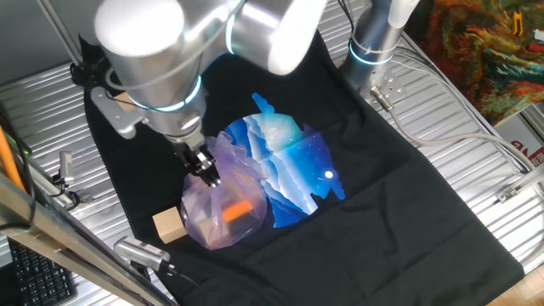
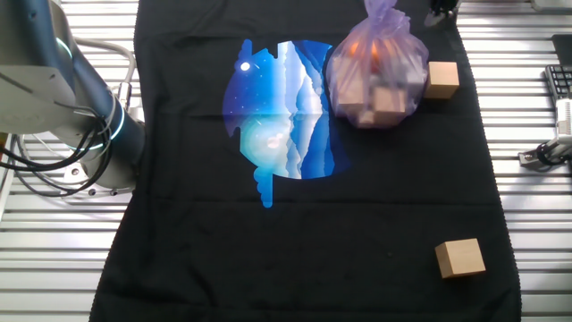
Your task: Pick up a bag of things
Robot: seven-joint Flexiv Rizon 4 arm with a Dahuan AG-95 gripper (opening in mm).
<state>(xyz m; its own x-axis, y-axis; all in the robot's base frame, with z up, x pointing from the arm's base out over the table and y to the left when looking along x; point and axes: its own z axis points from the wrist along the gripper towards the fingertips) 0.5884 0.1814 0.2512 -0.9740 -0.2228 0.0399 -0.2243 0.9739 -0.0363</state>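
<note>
The bag of things [image 1: 223, 206] is a translucent pale purple plastic bag with an orange item showing through. It lies on the black cloth [image 1: 408, 212]. In the other fixed view the bag [image 2: 375, 67] also shows wooden cubes inside, and its gathered neck stands up at the top edge. My gripper [image 1: 205, 172] hangs at the bag's upper left edge, its dark fingers apart in front of the plastic. They do not pinch it. Only a dark tip of the gripper [image 2: 438, 7] shows in the other fixed view.
A blue-and-white picture on the cloth lies against the purple bag. One wooden cube [image 1: 170, 225] sits beside the purple bag, another [image 2: 460, 258] further off on the cloth. The arm's base [image 2: 89, 125] stands on the ribbed metal table [image 1: 476, 144].
</note>
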